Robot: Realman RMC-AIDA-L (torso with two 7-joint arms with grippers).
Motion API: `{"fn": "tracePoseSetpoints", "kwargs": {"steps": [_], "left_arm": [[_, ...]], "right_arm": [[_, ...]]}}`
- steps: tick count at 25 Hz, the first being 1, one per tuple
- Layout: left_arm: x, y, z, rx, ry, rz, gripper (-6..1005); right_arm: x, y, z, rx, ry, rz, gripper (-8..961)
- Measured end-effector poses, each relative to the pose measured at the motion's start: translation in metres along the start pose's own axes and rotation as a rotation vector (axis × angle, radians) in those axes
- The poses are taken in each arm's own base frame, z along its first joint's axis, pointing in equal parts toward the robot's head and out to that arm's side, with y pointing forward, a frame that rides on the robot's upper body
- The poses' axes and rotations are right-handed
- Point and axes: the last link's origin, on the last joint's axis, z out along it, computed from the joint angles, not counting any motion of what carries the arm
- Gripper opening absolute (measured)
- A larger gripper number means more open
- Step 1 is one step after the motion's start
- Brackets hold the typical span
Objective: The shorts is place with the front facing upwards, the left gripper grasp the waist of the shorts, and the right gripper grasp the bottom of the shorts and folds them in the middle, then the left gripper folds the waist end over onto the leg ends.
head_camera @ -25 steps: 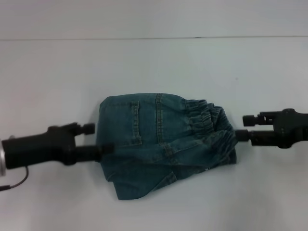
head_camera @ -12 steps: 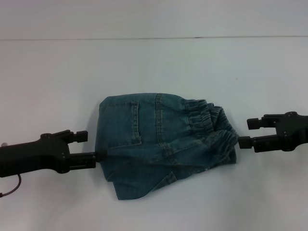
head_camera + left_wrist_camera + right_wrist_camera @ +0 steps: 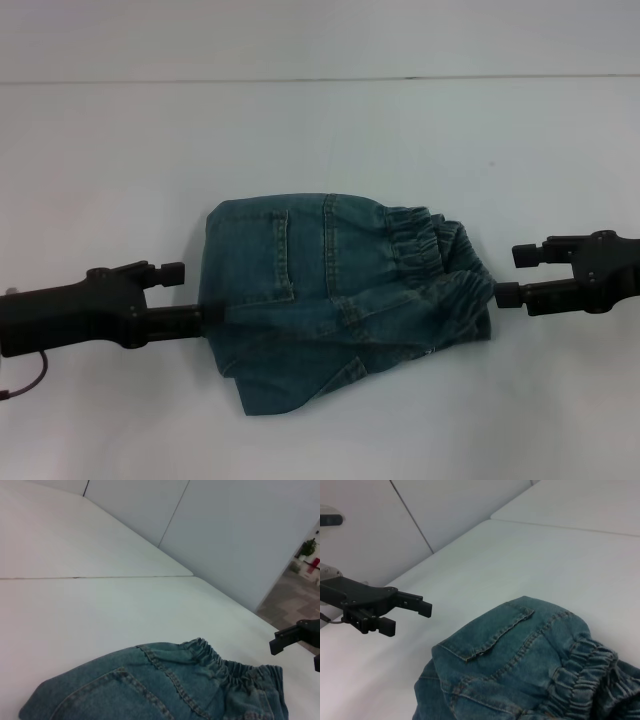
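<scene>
The blue denim shorts [image 3: 340,295] lie folded into a compact bundle in the middle of the white table [image 3: 320,140], with the gathered elastic waist [image 3: 430,245] at the right end. My left gripper [image 3: 190,293] is at the bundle's left edge, open and empty, its lower finger [image 3: 205,315] just at the cloth. My right gripper [image 3: 515,275] is open and holds nothing, a short gap off the waist end. The left wrist view shows the shorts [image 3: 165,690] with the right gripper [image 3: 295,640] beyond. The right wrist view shows the shorts [image 3: 530,665] and the left gripper [image 3: 405,617].
A seam in the table [image 3: 300,80] runs across the far side. A thin cable [image 3: 30,380] hangs from the left arm near the table's left edge. Grey wall panels [image 3: 225,530] stand behind the table.
The left gripper has pulled back left from the shorts' edge, then crept slightly back toward it. The right gripper opened wider. The shorts have not moved.
</scene>
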Motion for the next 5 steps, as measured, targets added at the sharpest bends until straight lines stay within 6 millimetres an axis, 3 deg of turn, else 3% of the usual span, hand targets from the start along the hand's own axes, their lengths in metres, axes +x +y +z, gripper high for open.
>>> {"fn": "tracePoseSetpoints", "kwargs": {"steps": [5], "left_arm": [[0.0022, 0.0002, 0.0045, -0.015, 0.0, -0.002, 936]], "right_arm": [[-0.0001, 0.0004, 0.0012, -0.001, -0.004, -0.007, 879]]}}
